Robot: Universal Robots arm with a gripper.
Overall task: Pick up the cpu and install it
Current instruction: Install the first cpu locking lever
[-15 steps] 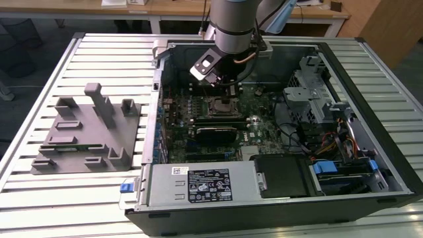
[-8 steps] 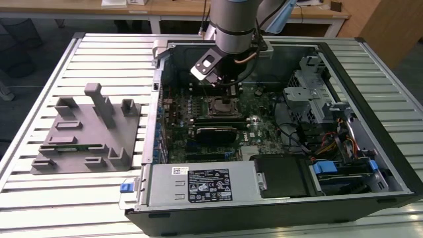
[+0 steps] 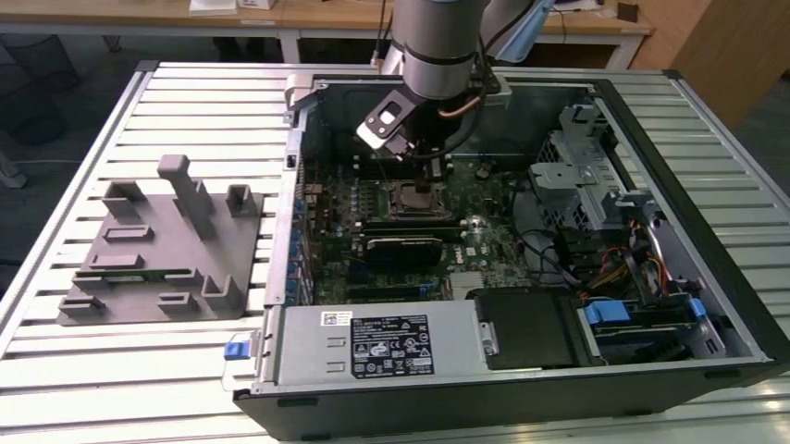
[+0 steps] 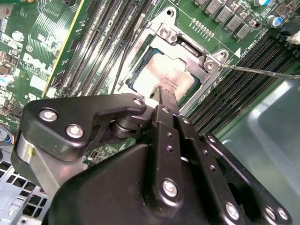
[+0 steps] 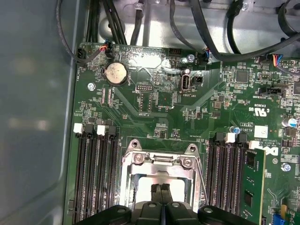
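Observation:
The cpu lies flat in the black socket, its silvery-white top showing inside the metal frame. My gripper is shut, its narrow fingertips together right over the middle of the chip; whether they touch it I cannot tell. In the first wrist view the gripper stands over the cpu, inside the socket's metal frame. In the exterior view the gripper reaches down into the open computer case, just above the socket.
A grey plastic fixture sits on the slatted table at the exterior view's left. Memory slots flank the socket, one holding a green memory stick. A thin socket lever juts out. Cables and a drive cage fill the case's right.

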